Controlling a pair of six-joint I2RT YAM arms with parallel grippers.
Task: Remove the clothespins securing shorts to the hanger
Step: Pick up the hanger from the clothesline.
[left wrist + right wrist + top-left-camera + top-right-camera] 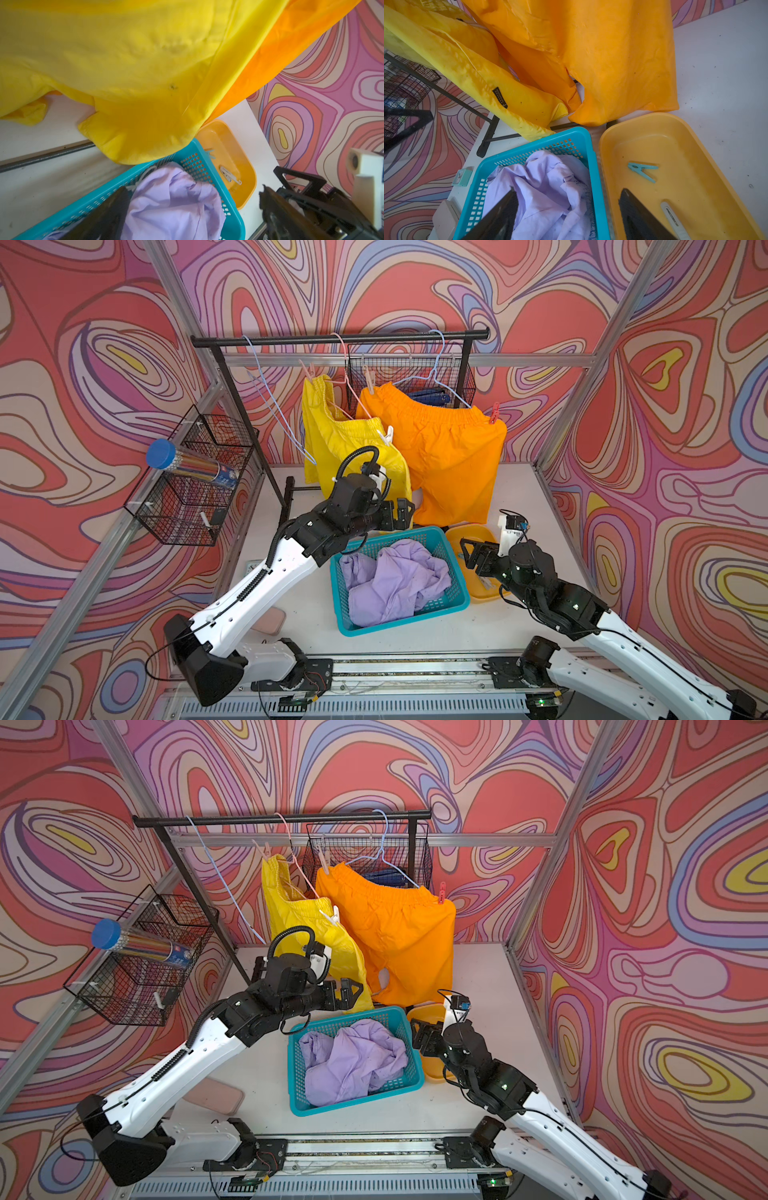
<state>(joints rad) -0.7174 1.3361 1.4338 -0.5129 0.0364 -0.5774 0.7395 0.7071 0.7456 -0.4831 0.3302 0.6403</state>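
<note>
Yellow shorts (345,448) hang from a pink hanger, held by a pink clothespin (307,369) and a white clothespin (387,435). Orange shorts (449,456) hang from a blue hanger under a beige clothespin (369,383) and a red clothespin (494,412). Lilac shorts (395,576) lie crumpled in the teal basket (457,599). My left gripper (399,512) is open and empty beside the yellow shorts' hem. My right gripper (471,553) is open and empty over the basket rim and the yellow tray (695,145), where a pale blue clothespin (642,171) and a grey clothespin (672,218) lie.
The black rail (340,339) also carries an empty blue hanger (274,406). A wire basket (409,381) hangs behind the shorts. Another wire basket (183,510) on the left wall holds a blue-capped tube (187,466). A pink case (270,620) and a small teal clock (462,176) lie at the left.
</note>
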